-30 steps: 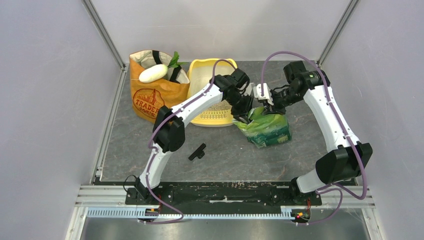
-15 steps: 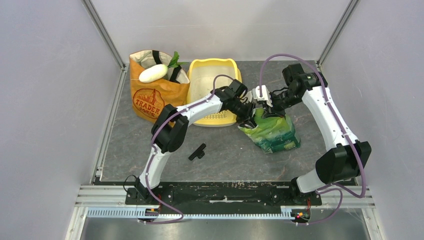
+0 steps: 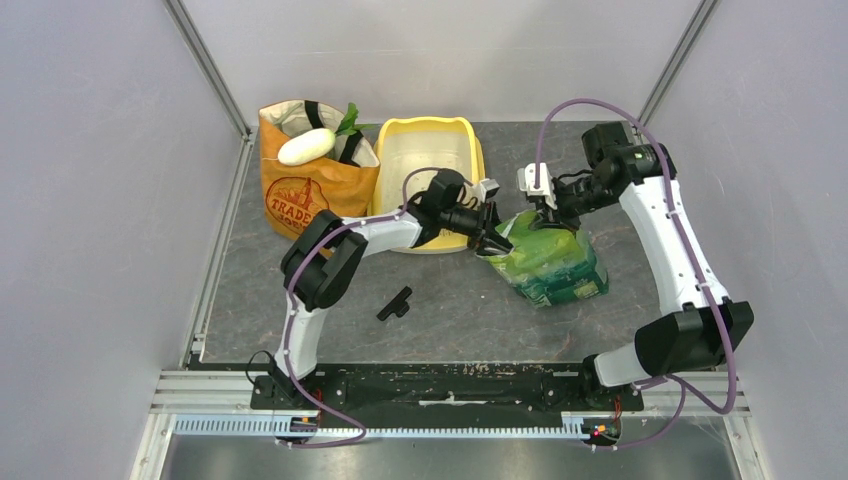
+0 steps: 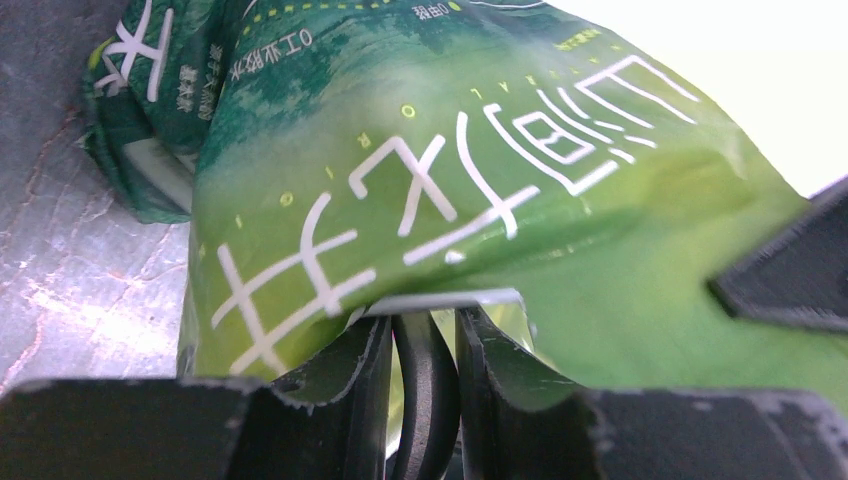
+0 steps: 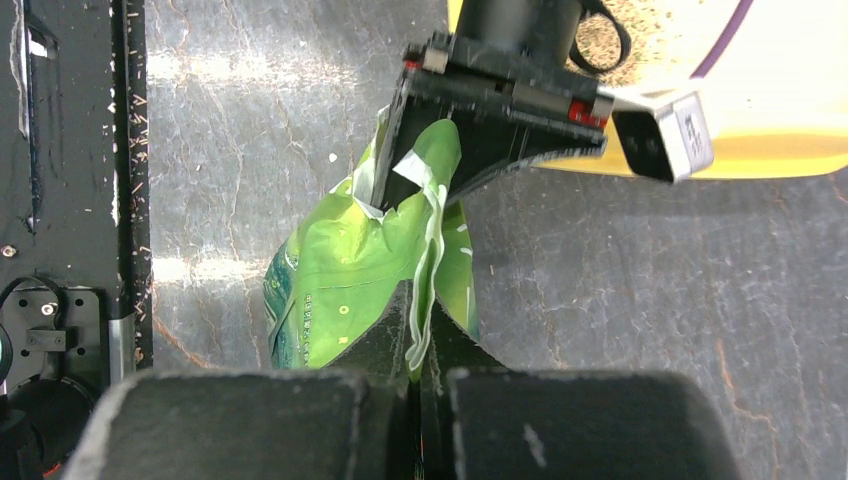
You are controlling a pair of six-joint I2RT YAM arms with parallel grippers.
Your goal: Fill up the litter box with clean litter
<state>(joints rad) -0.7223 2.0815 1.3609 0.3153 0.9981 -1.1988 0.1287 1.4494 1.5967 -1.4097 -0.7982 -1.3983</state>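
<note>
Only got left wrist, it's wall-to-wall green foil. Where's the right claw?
Observer: Right claw is shut on the top edge of the green bag; right wrist shows it.
Operator: Where's the bag sitting?
Observer: Base on the table, just right of the near right corner of the litter box, per the top view.
Operator: Any litter in the box?
Observer: Yes, right wrist shows a speckled patch of clean litter on the pale basin, beyond the left claw.
</note>
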